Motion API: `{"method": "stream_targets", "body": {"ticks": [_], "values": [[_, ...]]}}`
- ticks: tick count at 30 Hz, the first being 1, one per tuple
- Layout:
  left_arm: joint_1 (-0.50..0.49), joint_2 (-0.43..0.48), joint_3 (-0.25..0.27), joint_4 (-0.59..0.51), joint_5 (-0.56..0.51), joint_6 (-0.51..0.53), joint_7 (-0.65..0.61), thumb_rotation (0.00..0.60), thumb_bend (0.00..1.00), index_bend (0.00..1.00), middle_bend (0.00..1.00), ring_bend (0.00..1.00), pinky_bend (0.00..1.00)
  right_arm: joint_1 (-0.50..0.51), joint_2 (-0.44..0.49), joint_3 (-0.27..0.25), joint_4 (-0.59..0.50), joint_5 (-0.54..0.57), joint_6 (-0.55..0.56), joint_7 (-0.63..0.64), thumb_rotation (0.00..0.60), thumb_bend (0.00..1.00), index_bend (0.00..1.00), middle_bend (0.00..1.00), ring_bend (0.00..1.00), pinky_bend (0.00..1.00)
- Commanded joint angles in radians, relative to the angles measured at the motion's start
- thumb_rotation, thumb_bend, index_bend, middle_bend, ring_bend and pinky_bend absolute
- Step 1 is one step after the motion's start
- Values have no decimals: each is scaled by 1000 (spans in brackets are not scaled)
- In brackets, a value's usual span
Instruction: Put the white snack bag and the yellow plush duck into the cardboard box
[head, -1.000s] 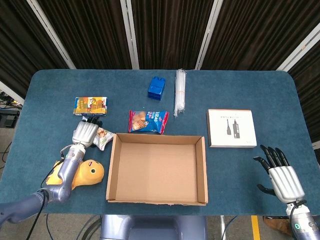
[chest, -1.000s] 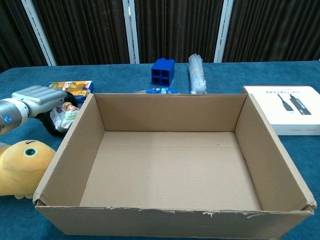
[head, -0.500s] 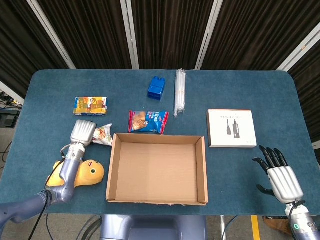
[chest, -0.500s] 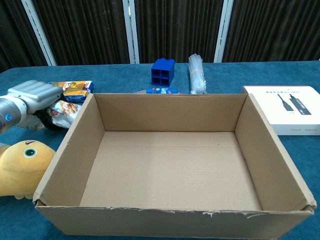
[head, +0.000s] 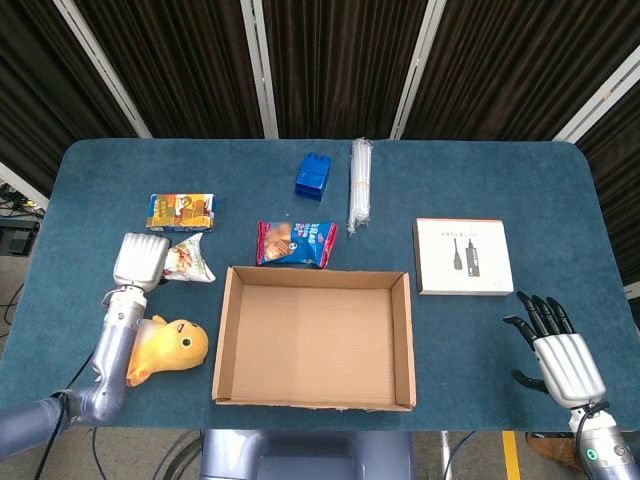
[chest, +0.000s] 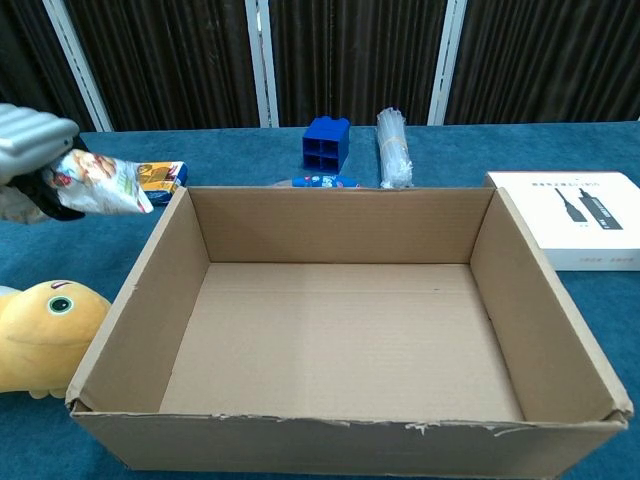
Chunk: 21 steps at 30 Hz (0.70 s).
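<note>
Overhead, one blue-clothed table (head: 500, 180) before dark slatted walls. One cardboard box (head: 314, 336) at the near edge, open. One yellow plush duck (head: 168, 347) beside the box, toward the left edge. One white snack bag (head: 187, 260), gripped in the left hand (head: 139, 261). Right hand (head: 558, 350) at the near right corner, fingers spread, holding nothing.

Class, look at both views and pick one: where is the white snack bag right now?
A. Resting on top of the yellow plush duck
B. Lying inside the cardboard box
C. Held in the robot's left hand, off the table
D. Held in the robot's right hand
C: the left hand grips the white snack bag, raised beside the empty cardboard box.
</note>
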Motion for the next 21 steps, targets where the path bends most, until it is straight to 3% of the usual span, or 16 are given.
{"method": "stream_targets", "body": {"ticks": [1, 11, 21], "values": [[38, 101, 11, -159, 71, 86, 8, 600, 559, 671, 554, 642, 611, 0, 0, 0, 0, 2, -1, 1, 600, 0, 259, 4, 0, 0], [30, 204, -2, -383, 128, 115, 19, 600, 554, 678, 563, 648, 619, -4, 5, 2, -3, 1, 9, 5, 600, 0, 261, 5, 0, 0], [-16, 186, -8, -474, 141, 99, 54, 600, 545, 684, 566, 649, 623, -17, 26, 16, -11, 21, 36, 35, 600, 0, 271, 7, 0, 0]]}}
